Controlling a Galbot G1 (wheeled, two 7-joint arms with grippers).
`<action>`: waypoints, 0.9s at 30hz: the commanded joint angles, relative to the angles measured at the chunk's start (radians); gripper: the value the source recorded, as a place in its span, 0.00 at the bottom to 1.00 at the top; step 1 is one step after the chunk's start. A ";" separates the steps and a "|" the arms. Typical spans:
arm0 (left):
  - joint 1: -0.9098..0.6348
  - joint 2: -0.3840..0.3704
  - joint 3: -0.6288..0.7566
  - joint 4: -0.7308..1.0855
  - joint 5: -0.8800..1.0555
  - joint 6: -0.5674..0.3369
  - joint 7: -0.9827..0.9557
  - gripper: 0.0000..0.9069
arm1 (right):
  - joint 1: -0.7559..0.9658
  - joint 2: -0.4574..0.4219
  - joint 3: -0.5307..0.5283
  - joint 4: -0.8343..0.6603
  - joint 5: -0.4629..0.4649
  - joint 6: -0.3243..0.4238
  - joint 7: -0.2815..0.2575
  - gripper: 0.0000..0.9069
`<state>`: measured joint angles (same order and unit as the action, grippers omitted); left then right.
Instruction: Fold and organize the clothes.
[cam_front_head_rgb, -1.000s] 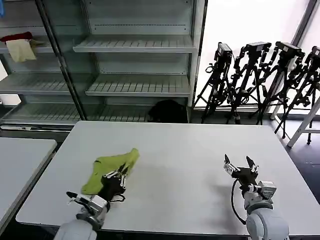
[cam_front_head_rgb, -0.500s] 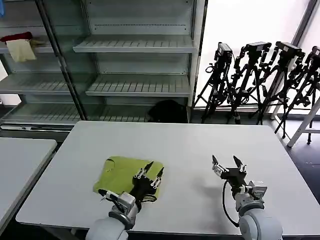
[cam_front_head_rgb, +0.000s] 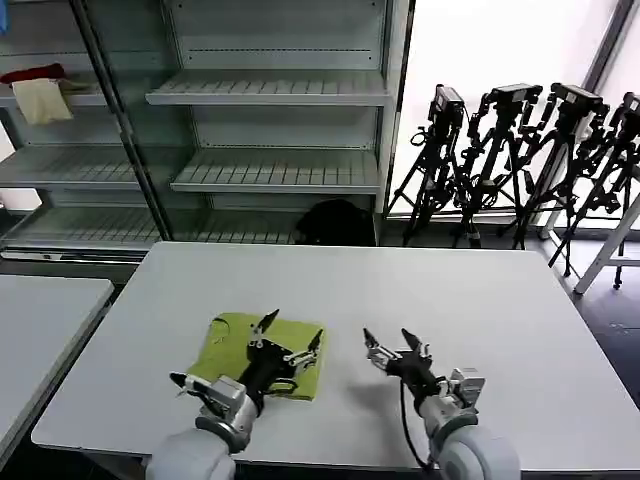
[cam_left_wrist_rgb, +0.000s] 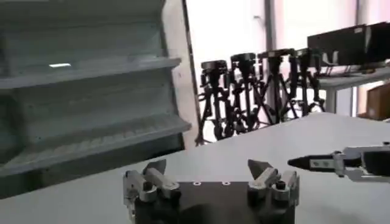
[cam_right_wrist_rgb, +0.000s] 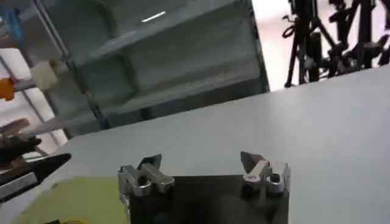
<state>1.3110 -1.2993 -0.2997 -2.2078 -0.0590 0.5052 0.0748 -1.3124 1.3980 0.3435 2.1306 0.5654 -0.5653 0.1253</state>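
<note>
lower left of the frame: the open left claw (cam_front_head_rgb: 285, 339) is hovering over the folded t-shirt (cam_front_head_rgb: 232, 343) on the counter (cam_front_head_rgb: 480, 290); the open right claw (cam_front_head_rgb: 392, 345) is nearing beside it, best pressing edges evenly.

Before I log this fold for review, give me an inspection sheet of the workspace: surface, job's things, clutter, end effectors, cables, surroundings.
Surface: white table, flat, bare apart from the shirt.
Job's things: one lime-green T-shirt folded into a flat rectangle, near the front left of the table.
Clutter: nothing seen on the table.
End effectors: left end effector open, over the shirt; right end effector open, over bare table just right of the shirt.
Cables: black cable looping at the right wrist.
Surroundings: shelving behind, red cloth and cream cloth on one shelf; tripods by the window; second table at left.
</note>
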 joint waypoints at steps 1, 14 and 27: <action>0.044 0.023 -0.216 -0.015 -0.079 -0.012 -0.007 1.00 | 0.043 0.044 -0.207 -0.067 0.193 -0.021 0.204 1.00; 0.048 0.002 -0.224 0.000 -0.094 -0.012 -0.022 1.00 | 0.036 0.055 -0.224 -0.107 0.206 -0.021 0.236 0.23; 0.066 -0.017 -0.219 -0.037 -0.107 -0.008 -0.047 1.00 | 0.067 0.102 -0.246 -0.142 0.185 -0.023 0.250 0.00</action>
<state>1.3678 -1.3160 -0.5004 -2.2316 -0.1573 0.4981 0.0349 -1.2579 1.4778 0.1196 2.0130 0.7393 -0.5858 0.3543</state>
